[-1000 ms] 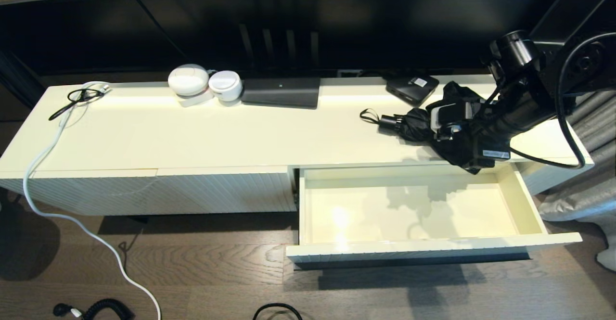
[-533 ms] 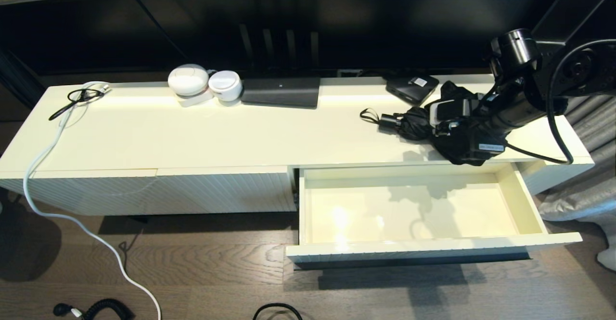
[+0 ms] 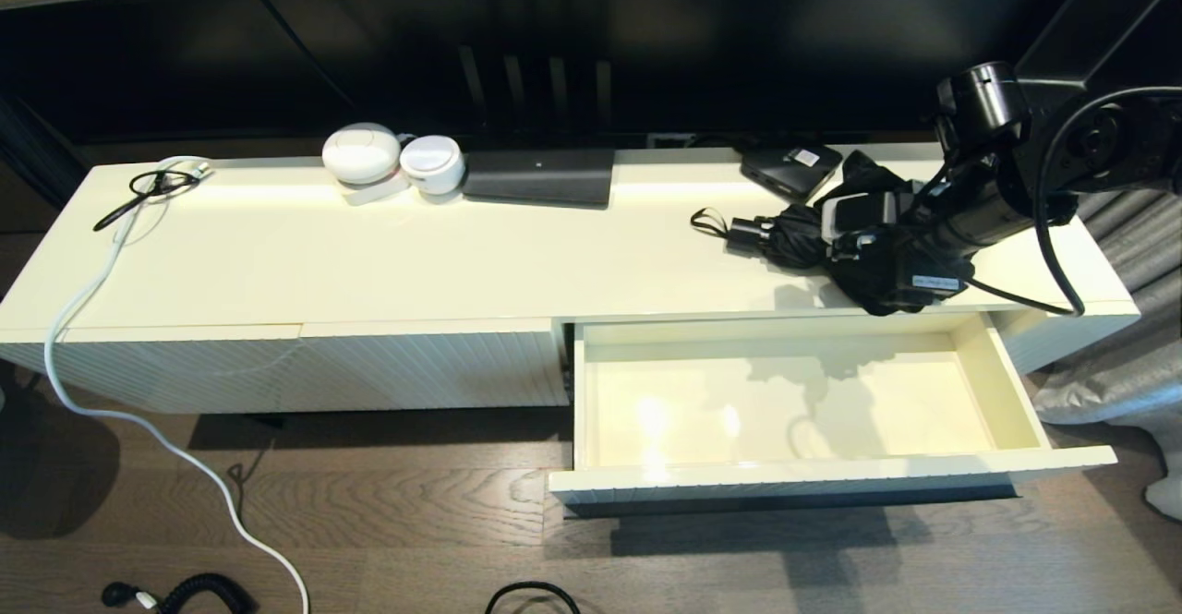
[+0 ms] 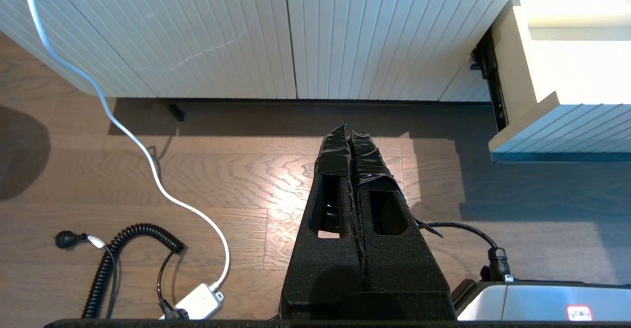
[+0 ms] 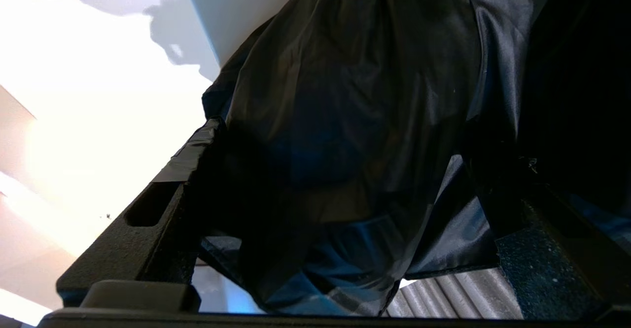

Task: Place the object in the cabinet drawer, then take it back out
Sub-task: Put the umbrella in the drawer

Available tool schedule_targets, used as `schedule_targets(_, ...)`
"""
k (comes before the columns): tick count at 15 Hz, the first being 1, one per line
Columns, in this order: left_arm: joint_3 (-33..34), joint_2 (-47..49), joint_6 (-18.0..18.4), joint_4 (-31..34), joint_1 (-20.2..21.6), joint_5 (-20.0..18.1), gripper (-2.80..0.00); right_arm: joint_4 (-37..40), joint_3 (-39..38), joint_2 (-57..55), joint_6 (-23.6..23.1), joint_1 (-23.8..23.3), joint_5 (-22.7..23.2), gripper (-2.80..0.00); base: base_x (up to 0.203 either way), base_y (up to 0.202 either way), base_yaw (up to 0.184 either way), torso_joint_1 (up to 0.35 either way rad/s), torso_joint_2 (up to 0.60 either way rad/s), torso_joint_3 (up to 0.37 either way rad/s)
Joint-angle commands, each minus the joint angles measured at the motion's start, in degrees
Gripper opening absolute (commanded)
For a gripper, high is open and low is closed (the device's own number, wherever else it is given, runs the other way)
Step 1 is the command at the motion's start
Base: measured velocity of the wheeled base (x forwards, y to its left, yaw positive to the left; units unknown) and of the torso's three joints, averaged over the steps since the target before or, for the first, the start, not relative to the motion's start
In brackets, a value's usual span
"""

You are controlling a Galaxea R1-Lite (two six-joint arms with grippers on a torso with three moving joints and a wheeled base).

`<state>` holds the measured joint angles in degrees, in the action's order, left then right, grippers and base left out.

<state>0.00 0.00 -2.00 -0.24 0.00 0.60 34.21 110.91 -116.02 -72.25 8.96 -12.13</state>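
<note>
**A:** What does the head camera see?

**B:** A long cream cabinet (image 3: 369, 254). The drawer (image 3: 794, 402) is pulled out at about 5 o'clock, and nothing lies inside but shadows. The umbrella (image 3: 803, 237) lies on the cabinet top at about 3 o'clock, just behind the drawer. Its handle and loop (image 3: 709, 222) point toward 9 o'clock.

**A:** Where is the right gripper (image 3: 845, 235)?

**B:** On the umbrella. Its fingers sit on both sides of the rumpled cloth. A small white label on the arm has writing too tiny to read.

**A:** What else is up there?

**B:** A flat black box (image 3: 790, 171) with a white label, unreadable, at 1 o'clock just behind the umbrella. A dark flat slab (image 3: 539, 176) at 12 o'clock, two round white things (image 3: 392, 160) at 11 o'clock, and a white cable (image 3: 83, 319) at 9 o'clock.

**A:** And the left wrist camera?

**B:** The left gripper (image 4: 349, 138) hangs over the wood floor (image 4: 236, 170), in front of the ribbed panel (image 4: 246, 32). Its fingers are pressed together with nothing in them. A curly black cord (image 4: 118, 254) lies on the floor. A red and white sticker at the corner cannot be read.

**A:** The right wrist camera?

**B:** Black umbrella cloth (image 5: 365, 121) fills the gap between the right gripper's fingers (image 5: 162, 209). The jaws are open around the umbrella, over the bright cabinet top.
</note>
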Motion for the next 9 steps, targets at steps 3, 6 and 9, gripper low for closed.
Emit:
schedule_targets(3,0.09,0.00,-0.02,-0.02,0.00,0.02,-2.80,0.07,0.01,-0.70,-0.35,-0.43,-0.09,0.00,0.000,0.000,0.000,0.000,0.00,0.000)
schedule_targets(6,0.09,0.00,-0.02,-0.02,-0.04,0.02,-2.80,-0.46,0.01,-0.96,-0.35,-0.78,-0.09,0.00,0.000,0.000,0.000,0.000,0.00,0.000)
schedule_targets(9,0.09,0.00,-0.02,-0.02,0.00,0.02,-2.80,-0.72,0.01,-1.05,-0.08,-0.96,-0.09,-2.80,0.000,0.000,0.000,0.000,0.00,0.000)
